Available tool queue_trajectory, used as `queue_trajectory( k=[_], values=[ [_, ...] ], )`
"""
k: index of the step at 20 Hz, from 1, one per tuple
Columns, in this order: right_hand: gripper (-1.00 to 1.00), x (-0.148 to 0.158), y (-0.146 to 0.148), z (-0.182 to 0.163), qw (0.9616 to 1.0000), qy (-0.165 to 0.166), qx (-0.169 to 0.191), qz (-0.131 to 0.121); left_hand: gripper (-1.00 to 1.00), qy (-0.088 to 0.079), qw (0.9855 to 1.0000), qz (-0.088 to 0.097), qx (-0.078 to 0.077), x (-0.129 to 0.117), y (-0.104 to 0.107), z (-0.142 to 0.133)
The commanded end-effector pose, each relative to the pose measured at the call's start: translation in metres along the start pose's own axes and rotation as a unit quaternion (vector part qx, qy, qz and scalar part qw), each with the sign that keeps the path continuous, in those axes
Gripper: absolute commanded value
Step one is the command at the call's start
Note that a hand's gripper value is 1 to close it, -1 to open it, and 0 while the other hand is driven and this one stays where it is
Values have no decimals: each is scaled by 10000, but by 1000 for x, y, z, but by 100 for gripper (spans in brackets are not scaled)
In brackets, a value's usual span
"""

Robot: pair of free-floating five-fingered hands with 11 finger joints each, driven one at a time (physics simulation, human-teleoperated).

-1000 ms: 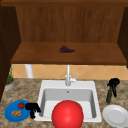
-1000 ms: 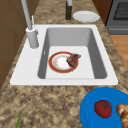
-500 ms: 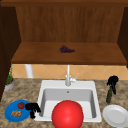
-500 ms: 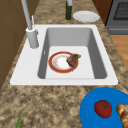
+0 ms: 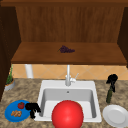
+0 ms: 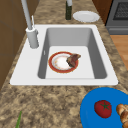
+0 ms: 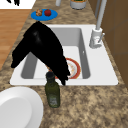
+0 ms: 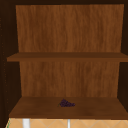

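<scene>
My left hand (image 5: 32, 108) hangs loose, holding nothing, at the blue plate's (image 5: 10, 115) three o'clock edge beside the tomato (image 5: 21, 105), while my side camera shows my right hand (image 7: 41, 47) drooping loose over the green bottle (image 7: 52, 91).

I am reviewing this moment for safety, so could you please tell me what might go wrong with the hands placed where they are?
1. The right hand hangs just above the dark bottle, which stands upright beside the white plate; a careless descent might tip the bottle onto it.
2. The left hand sits at the edge of the blue plate, close to the tomato; a sideways nudge could roll the tomato off, or shove the plate.
</scene>
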Motion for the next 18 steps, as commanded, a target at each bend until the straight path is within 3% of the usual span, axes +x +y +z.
queue_trajectory(
  k=[1, 7, 13, 18],
  values=[
    [-100, -1, 1, -23, 9996, 98, -13, 264, 0, 0, 10000, 0, 0, 0, 0, 0],
    [-100, -1, -1, -63, 9995, 141, -19, 283, 0, 0, 10000, 0, 0, 0, 0, 0],
    [-100, -25, 2, -90, 9996, -155, -19, 219, 0, 0, 10000, 0, 0, 0, 0, 0],
    [-100, -22, -9, -106, 9989, -208, 414, 79, 0, 0, 10000, 0, 0, 0, 0, 0]
  ],
)
